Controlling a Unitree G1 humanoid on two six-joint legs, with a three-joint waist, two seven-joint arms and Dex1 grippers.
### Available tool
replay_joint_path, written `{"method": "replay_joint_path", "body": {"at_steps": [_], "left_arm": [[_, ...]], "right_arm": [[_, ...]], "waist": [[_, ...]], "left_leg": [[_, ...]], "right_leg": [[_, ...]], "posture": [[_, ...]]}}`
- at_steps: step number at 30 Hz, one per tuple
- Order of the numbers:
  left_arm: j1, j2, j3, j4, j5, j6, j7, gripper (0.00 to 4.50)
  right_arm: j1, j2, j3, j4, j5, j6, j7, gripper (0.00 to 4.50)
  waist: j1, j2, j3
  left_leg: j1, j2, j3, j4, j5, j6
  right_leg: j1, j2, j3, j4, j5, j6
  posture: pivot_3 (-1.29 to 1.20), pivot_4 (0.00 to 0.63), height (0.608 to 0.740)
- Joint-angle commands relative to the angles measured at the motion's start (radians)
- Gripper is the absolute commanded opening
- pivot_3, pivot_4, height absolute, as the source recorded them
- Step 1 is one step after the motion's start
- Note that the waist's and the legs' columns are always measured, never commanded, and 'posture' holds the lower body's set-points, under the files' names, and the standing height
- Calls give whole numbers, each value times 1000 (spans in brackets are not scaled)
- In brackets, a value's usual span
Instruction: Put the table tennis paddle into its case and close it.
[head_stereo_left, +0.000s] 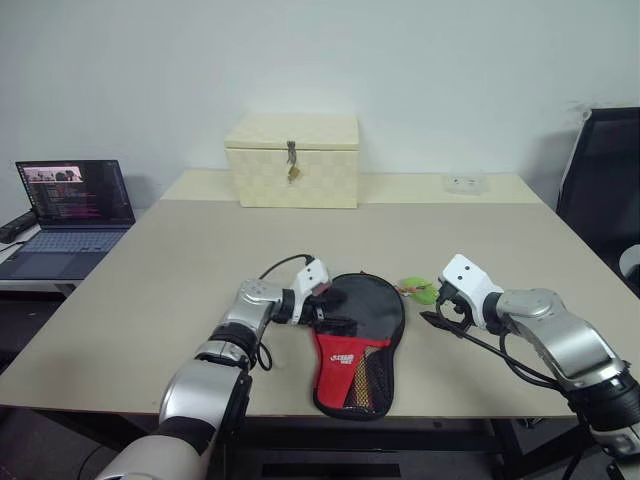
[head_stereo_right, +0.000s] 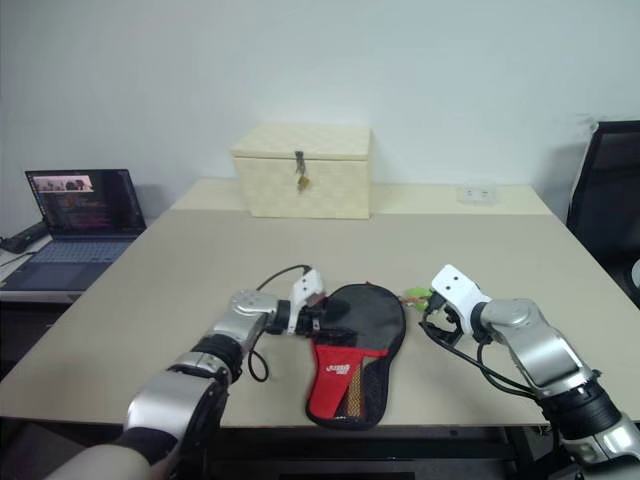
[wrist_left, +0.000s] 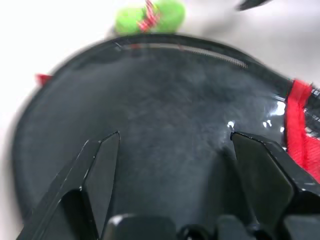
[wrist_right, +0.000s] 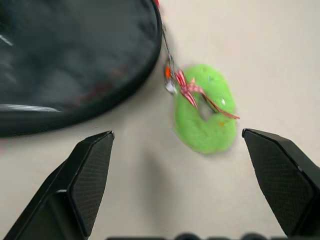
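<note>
Jaws spread wide on the left gripper (head_stereo_left: 330, 308), hovering at the soft black paddle-shaped fabric case (head_stereo_left: 362, 335) on the beige counter (head_stereo_left: 180, 270). Case looks zipped, paddle presumably inside. Right gripper (head_stereo_left: 440, 312) likewise gapes, empty, near a green ring charm (head_stereo_left: 418, 290).

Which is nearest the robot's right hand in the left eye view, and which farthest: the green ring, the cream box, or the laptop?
From the right hand:
1. Green ring, on the table just beside the hand, at the paddle case's edge.
2. Cream box, at the table's far side, toward the wall.
3. Laptop, off the table's left edge, on a side surface.
</note>
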Motion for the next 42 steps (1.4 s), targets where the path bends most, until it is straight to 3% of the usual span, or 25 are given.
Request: {"method": "replay_joint_path", "body": {"at_steps": [1,8,10,13,23,29,36,42], "left_arm": [[1,-14,-34,-16,25,-20,27,3860],[9,-15,-52,-21,20,-23,29,3860],[14,-12,-56,-23,18,-24,26,3889],[19,-8,-60,-26,16,-26,20,3889],[28,-22,-77,-34,11,-21,-27,3889],[41,-38,-83,-31,11,-12,-29,3889],[30,-66,-84,-25,15,-3,13,3889],[24,-83,-87,-15,21,0,37,3889]], "right_arm": [[-89,44,29,180,-83,-167,4,4500],[-163,141,35,460,-140,-272,42,4500],[-171,152,34,499,-152,-280,45,4146],[-178,156,34,518,-161,-267,60,3362],[-166,122,18,454,-161,-160,150,101],[-86,4,-9,259,-144,-58,244,44],[178,-237,-75,-226,-53,115,397,44],[318,-271,-109,-609,96,337,411,44]], "waist": [[-1,0,0],[0,0,0],[0,0,-1],[-1,1,-1],[3,1,-1],[8,1,-1],[25,2,-1],[27,2,-1]], "left_leg": [[0,0,0,0,0,0],[2,1,0,0,0,0],[3,1,0,0,0,0],[7,1,1,0,0,0],[10,1,0,0,0,0],[8,1,0,0,0,0],[4,-1,-1,0,0,0],[5,-1,-2,1,0,0]], "right_leg": [[0,0,0,0,0,0],[1,0,0,1,0,0],[2,0,1,1,0,0],[6,0,1,2,0,0],[8,0,1,1,0,0],[8,-1,0,0,0,0],[6,-2,0,-1,-1,1],[7,-2,0,-1,-3,6]], "posture": [[0,150,740],[0,150,740],[0,150,740],[0,150,740],[0,150,740],[0,150,740],[0,150,740],[0,150,740]]}}
